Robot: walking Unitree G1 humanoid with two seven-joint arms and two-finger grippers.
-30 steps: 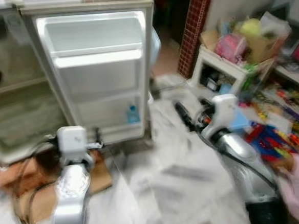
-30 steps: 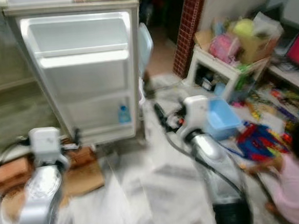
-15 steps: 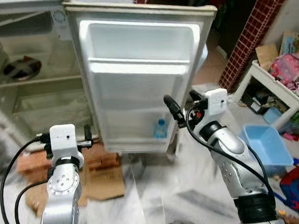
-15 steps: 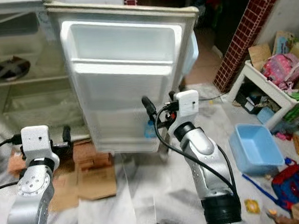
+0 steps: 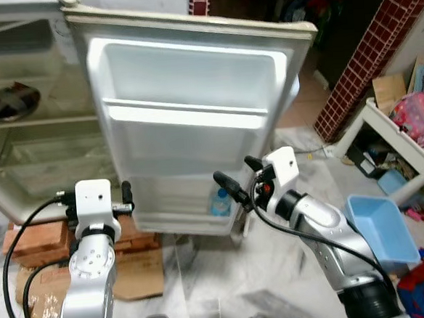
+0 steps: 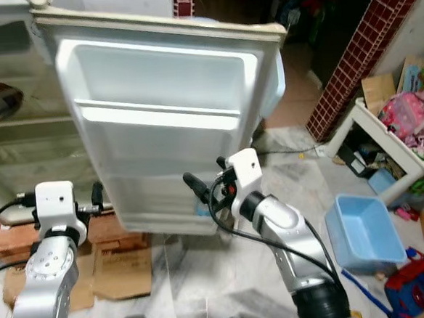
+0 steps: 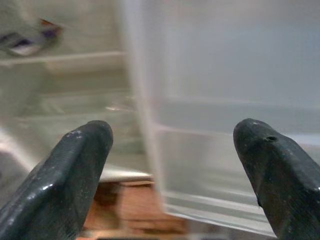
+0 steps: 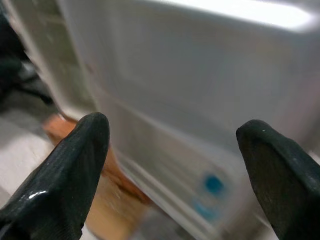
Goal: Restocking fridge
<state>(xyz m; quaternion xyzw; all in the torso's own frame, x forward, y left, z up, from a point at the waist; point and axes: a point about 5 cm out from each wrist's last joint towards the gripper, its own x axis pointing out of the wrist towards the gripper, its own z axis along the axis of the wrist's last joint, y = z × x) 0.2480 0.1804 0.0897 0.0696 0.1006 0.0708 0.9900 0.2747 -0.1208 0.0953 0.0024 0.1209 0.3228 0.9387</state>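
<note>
Tool on my right arm (image 5: 232,190) is spread wide and holds nothing; it points at the lowest shelf of the open fridge door (image 5: 188,124), just beside a small water bottle (image 5: 220,202) that stands there. My left tool (image 5: 125,196) is also wide open and empty, held low near the hinge side of the door, above the bricks (image 5: 28,241) and flat cardboard (image 5: 132,270) on the floor.

The bottle stands upright in the door shelf, long axis vertical, its cap upward, I think; it is small and a little blurred, so I cannot be sure of the cap. In my right wrist view it is a blue smear (image 8: 212,185) behind the shelf rail.

I judge that the step is to reach into this door shelf. To do it well I should bring my right tool in level, with the fingers on either side of the bottle body, above the rail, and close slowly so it does not tip. A blue bin (image 5: 380,227) lies on the floor at my right.
</note>
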